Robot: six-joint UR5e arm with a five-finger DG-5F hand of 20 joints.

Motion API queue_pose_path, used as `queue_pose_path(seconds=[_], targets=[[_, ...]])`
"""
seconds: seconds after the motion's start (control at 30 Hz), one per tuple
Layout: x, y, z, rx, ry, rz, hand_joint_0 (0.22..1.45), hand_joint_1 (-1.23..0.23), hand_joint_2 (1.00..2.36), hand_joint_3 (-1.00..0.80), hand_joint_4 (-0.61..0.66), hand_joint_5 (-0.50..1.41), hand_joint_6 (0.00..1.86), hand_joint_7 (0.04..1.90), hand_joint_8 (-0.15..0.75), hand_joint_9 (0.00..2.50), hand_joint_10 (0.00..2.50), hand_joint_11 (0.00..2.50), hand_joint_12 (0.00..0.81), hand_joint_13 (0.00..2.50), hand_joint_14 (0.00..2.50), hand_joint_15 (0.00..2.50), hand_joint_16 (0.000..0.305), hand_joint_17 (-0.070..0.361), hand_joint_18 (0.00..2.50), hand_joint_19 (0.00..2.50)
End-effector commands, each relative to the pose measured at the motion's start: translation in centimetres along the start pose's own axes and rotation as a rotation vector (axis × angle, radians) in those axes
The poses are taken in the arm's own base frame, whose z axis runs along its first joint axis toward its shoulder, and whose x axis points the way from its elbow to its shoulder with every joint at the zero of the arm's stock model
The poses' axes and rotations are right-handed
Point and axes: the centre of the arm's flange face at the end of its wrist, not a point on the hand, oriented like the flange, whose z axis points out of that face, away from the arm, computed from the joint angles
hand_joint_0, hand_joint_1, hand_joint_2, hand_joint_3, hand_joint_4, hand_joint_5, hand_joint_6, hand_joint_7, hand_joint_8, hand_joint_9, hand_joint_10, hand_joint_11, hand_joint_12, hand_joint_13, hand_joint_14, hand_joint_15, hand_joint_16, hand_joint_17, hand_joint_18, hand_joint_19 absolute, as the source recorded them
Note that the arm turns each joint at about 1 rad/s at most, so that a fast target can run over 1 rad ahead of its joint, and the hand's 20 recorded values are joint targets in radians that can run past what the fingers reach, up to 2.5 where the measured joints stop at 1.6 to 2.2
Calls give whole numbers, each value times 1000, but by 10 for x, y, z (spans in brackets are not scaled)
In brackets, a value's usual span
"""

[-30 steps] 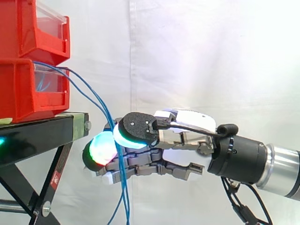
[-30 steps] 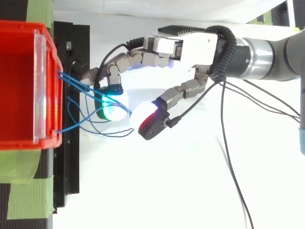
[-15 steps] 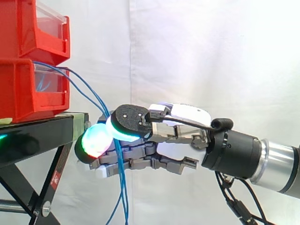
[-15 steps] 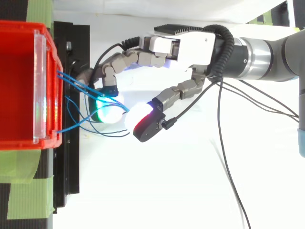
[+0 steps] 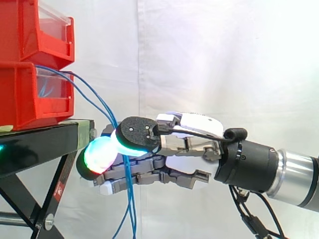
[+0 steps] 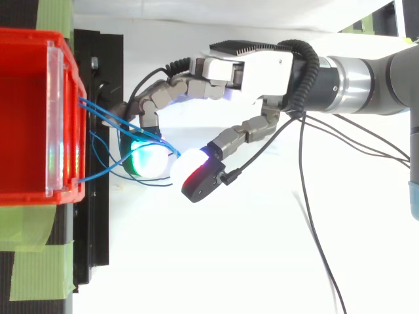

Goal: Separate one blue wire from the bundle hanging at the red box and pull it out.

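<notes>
Curling round several thin blue wires (image 5: 94, 102) that droop from the lower glossy red plastic bin (image 5: 30, 94) on the black metal stand (image 5: 40, 144), the robot's hand (image 5: 194, 127) has its fingers (image 5: 99, 154) bent about the strands, thumb pad close against them in the side view. A pull from here would likely drag more than one, or slip on the smooth, springy insulation. From above, the wires (image 6: 95, 110) fan out beneath the bin's clear front panel (image 6: 55, 118) and loop slackly past the rounded glowing pads, where a loop could snag.
</notes>
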Motion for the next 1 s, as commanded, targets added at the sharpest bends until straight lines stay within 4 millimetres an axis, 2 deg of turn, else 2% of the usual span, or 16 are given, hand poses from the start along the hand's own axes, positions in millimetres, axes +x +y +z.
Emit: queue_pose_path(seconds=[0.0, 0.97], targets=[[-2, -1, -1, 0, -2, 3, 627, -684, 1012, -371, 262, -204, 720, 1049, 286, 370, 6, 244, 393, 448, 12, 326, 53, 119, 372, 506], [-17, -3, -4, -15, -5, -7, 622, -661, 1013, -353, 263, -200, 706, 1073, 286, 377, 6, 256, 395, 456, 12, 336, 53, 119, 374, 506]])
